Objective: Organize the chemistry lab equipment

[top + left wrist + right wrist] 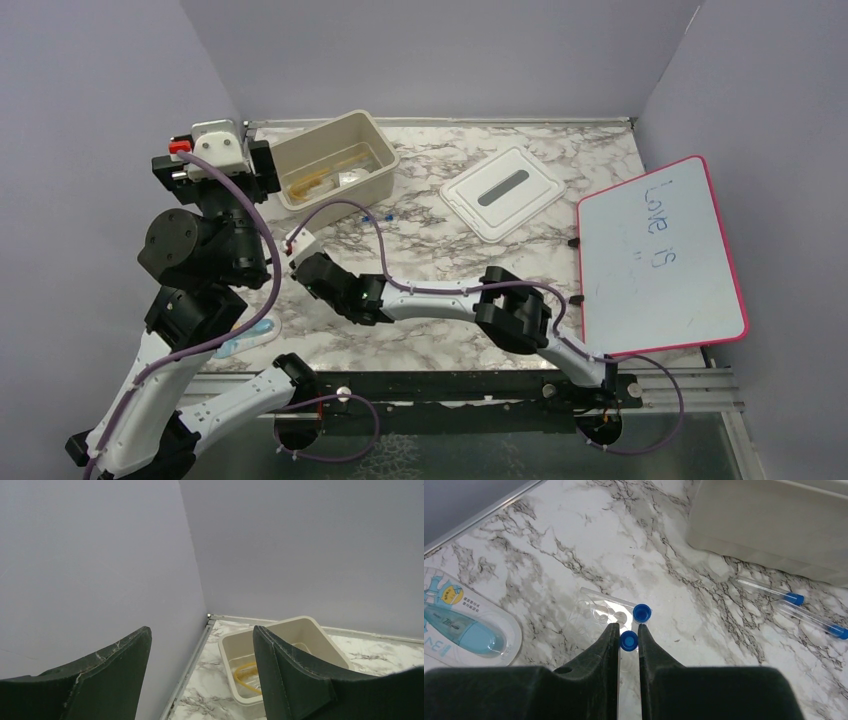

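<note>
My left gripper (pixel 201 632) hung high by the left wall, its two dark fingers spread wide with nothing between them. It was released and, I judged, parked up there so as not to block the other arm. Near my base lay a blue-and-white blister pack (pixel 459 625), flat on the marbled table (pixel 600 160). Further back stood the beige rectangular plastic bin (pixel 372 132), set in the far left corner where both arms could reach it. The amber rubber tubing loop (pixel 244 674) lay curled on its floor, next to something pale I could not make out.

In front of that, low over the table, my right gripper (pixel 628 627) was clamped on the small blue-capped clear tube (pixel 629 641). The cap was pinched between the fingertips, a narrow grip that suited so slim and roll-prone a piece. A second blue cap (pixel 642 612) sat just beyond it, at the edge of a clear plastic tube rack. Two more clear tubes with blue caps (pixel 769 591) lay side by side near the bin's wall, not yet gathered. Beyond them the white rectangular lid (pixel 503 192) rested apart from the bin — left off, I supposed, so the bin could be filled — and the red-bordered whiteboard (pixel 660 260) lay at the far right
</note>
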You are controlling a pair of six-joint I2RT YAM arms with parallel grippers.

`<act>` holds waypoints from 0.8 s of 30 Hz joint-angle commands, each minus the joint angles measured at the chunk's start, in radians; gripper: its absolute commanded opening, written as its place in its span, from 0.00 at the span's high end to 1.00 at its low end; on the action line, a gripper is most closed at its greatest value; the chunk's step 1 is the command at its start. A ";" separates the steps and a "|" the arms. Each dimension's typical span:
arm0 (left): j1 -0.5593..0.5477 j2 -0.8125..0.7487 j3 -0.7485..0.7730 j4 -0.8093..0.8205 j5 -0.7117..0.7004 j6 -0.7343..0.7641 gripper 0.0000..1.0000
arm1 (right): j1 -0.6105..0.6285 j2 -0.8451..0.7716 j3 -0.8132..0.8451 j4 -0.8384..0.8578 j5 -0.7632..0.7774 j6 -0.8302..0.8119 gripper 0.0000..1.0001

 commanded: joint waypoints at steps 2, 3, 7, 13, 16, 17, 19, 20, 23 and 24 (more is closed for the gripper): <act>-0.004 0.008 0.001 -0.009 -0.023 0.003 0.23 | 0.008 0.065 0.066 -0.057 0.041 0.031 0.81; -0.004 0.009 0.001 -0.011 -0.023 0.003 0.23 | 0.007 0.068 0.068 -0.062 0.041 0.035 0.80; -0.005 0.013 0.001 -0.014 -0.020 -0.001 0.23 | 0.006 0.085 0.099 -0.100 0.045 0.052 0.77; -0.005 0.022 0.005 -0.027 -0.021 0.000 0.23 | -0.005 0.113 0.193 -0.215 0.048 0.115 0.59; -0.004 0.032 0.010 -0.035 -0.022 -0.003 0.21 | -0.009 0.083 0.204 -0.237 0.020 0.138 0.52; -0.006 0.035 0.012 -0.037 -0.022 -0.005 0.21 | -0.011 0.069 0.200 -0.238 0.013 0.145 0.50; -0.005 0.042 0.016 -0.044 -0.022 -0.008 0.20 | -0.011 0.039 0.191 -0.243 0.007 0.156 0.47; -0.004 0.046 0.020 -0.050 -0.022 -0.012 0.19 | -0.012 0.024 0.183 -0.243 0.003 0.161 0.45; -0.006 0.062 0.031 -0.076 -0.018 -0.027 0.17 | -0.016 -0.024 0.148 -0.243 -0.009 0.181 0.42; -0.006 0.066 0.033 -0.085 -0.017 -0.032 0.17 | -0.018 -0.040 0.137 -0.242 -0.013 0.189 0.42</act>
